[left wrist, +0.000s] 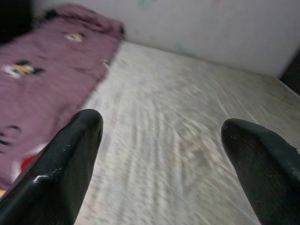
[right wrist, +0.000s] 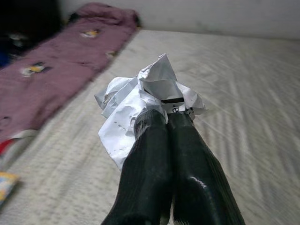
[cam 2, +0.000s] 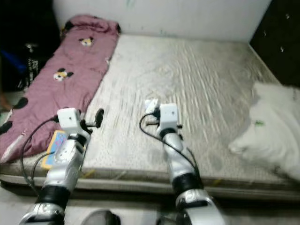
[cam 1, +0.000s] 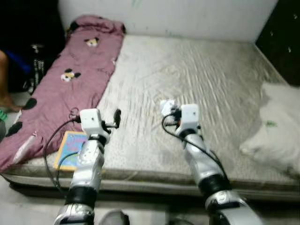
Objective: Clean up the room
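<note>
two arms reach forward over the near edge of a bare grey mattress (cam 1: 187,70), as i see it from the head camera. right gripper (right wrist: 165,118): its two black fingers are pressed together on a crumpled white paper (right wrist: 140,101), which stands up and spreads past the fingertips; in the head view the paper (cam 1: 167,107) sits at 11 o'clock of the right wrist, held above the mattress near the centre of the frame. left gripper (left wrist: 161,129): the fingers (left wrist: 70,154) stand wide apart with nothing between them, pointing across the mattress toward the far wall; in the head view it (cam 1: 116,118) hangs at 9 o'clock of the paper, well apart from it. a maroon blanket (cam 1: 70,79) with cartoon-mouse prints lies along the mattress edge from 8 to 11 o'clock. a colourful picture book (cam 1: 70,149) lies on the near corner at 8 o'clock, just beside the left forearm, partly on top of the blanket's edge. a white pillow (cam 1: 276,126) rests at 3 o'clock. a person's bare leg (cam 1: 5,84) shows at 9 o'clock. i note motion blur throughout.
</note>
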Motion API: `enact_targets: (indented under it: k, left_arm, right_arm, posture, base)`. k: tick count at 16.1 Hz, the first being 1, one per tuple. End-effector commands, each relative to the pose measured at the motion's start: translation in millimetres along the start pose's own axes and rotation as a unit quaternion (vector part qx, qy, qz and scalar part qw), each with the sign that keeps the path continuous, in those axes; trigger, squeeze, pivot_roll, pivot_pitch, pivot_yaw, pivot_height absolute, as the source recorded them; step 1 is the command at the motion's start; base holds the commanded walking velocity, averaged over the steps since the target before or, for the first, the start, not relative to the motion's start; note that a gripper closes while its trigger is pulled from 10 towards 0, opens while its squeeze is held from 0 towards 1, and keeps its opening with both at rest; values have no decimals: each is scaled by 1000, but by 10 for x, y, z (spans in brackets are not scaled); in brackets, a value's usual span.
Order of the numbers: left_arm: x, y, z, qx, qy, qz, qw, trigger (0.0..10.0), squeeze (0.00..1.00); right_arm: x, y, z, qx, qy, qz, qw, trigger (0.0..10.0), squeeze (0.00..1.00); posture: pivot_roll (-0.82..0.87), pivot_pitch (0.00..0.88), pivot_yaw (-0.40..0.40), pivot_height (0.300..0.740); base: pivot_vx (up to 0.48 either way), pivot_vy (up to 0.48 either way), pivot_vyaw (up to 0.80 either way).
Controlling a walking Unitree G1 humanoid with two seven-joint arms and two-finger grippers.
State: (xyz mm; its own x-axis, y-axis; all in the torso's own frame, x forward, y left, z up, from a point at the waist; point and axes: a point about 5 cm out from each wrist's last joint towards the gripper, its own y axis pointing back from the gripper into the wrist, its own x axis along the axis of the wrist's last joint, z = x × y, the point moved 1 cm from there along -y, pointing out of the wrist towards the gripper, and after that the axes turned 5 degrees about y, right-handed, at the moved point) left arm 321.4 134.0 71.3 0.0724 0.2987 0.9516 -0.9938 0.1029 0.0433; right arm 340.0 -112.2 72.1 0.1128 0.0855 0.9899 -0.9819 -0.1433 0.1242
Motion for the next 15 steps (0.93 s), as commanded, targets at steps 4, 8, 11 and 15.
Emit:
enact_targets:
  k: [4,8,11,15]
  left_arm:
    - [17,-24,-1,-3,-12,-3,1000,10000,0]
    - [17,-37,-1,-2,-13,-4,1000,10000,0]
    - [20,-43,-4,-1,-13,-4,1000,10000,0]
    - [14,-46,-4,0,-13,-5,1000,10000,0]
  right_arm:
    - [30,-22,0,-3,-5,3,1000,10000,0]
    - [39,-31,5,-2,-4,4,1000,10000,0]
    - [47,-34,-8,2,3,6,1000,10000,0]
    - [43,-37,-7,2,3,5,1000,10000,0]
  posture:
    - [82,0,-34,740]
    - [81,0,-34,740]
    - [80,0,-34,740]
    - [78,0,-34,740]
  base:
    - [0,480,0]
    - [0,480,0]
    - [0,480,0]
    - [0,480,600]
